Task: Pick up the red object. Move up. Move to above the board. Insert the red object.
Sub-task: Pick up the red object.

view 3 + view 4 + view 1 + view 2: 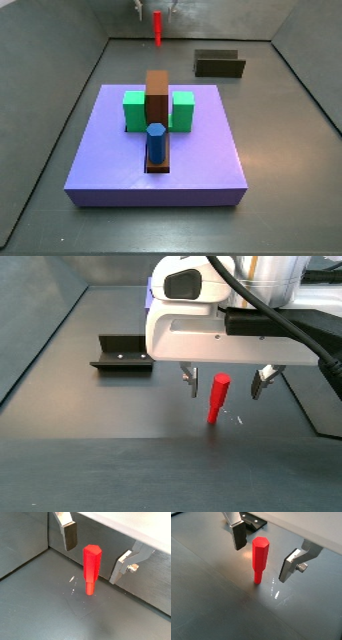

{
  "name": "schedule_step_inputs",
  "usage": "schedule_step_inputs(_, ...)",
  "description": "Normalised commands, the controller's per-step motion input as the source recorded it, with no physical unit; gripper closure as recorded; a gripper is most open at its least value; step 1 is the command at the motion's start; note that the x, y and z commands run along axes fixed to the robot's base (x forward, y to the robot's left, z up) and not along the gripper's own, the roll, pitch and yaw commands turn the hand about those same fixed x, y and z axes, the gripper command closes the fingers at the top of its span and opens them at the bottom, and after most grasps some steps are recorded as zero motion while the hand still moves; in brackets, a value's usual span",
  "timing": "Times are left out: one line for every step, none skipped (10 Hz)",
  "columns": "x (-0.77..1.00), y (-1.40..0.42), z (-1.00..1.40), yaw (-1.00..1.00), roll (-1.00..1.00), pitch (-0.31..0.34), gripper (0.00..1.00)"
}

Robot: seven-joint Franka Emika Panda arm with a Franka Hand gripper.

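One red object [91, 568] is standing upright on the dark grey bench [40, 607], a slim bright red peg with a faceted, hexagonal upper body that is narrowing to a thinner stem where it is meeting the floor. No brand, label or readable writing is showing on it or on anything else in view.

In both wrist views the pincer [261, 556] is hanging over the peg with its silver finger plates spread wide, one finger [69, 534] to one side of the red head and the other well clear on the opposite side; neither pad is touching the peg. In a side view the pincer [225, 381] is sitting below the white wrist housing [214, 316], and the red object [217, 398] is standing between the open fingers, its top reaching up between their tips.

Left of the arm in that view, the fixture [123, 353] is resting on the floor. In a side view the board [158, 150] is lying well apart from the red object [158, 27], which is standing near the far wall. On the board a green block [182, 108], a brown bar [158, 100] and a blue hexagonal peg [158, 142] are sitting.
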Motion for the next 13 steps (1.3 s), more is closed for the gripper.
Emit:
schedule_step_inputs(0.0, -0.07, 0.0, 0.09, -0.04, 0.0, 0.0)
schedule_step_inputs(0.0, -0.01, 0.0, 0.07, -0.03, -0.001, 0.0)
schedule_step_inputs(0.0, 0.0, 0.0, 0.0, 0.0, 0.0, 0.0)
schedule_step_inputs(0.0, 0.0, 0.0, 0.0, 0.0, 0.0, 1.0)
schedule_step_inputs(0.0, 0.0, 0.0, 0.0, 0.0, 0.0, 1.0)
schedule_step_inputs(0.0, 0.0, 0.0, 0.0, 0.0, 0.0, 1.0)
schedule_step_inputs(0.0, 0.0, 0.0, 0.0, 0.0, 0.0, 1.0)
schedule_step_inputs(0.0, 0.0, 0.0, 0.0, 0.0, 0.0, 1.0)
schedule_step_inputs(0.0, 0.0, 0.0, 0.0, 0.0, 0.0, 1.0)
schedule_step_inputs(0.0, 0.0, 0.0, 0.0, 0.0, 0.0, 1.0)
schedule_step_inputs(0.0, 0.0, 0.0, 0.0, 0.0, 0.0, 1.0)
schedule_step_inputs(0.0, 0.0, 0.0, 0.0, 0.0, 0.0, 1.0)
schedule_step_inputs(0.0, 0.0, 0.0, 0.0, 0.0, 0.0, 1.0)
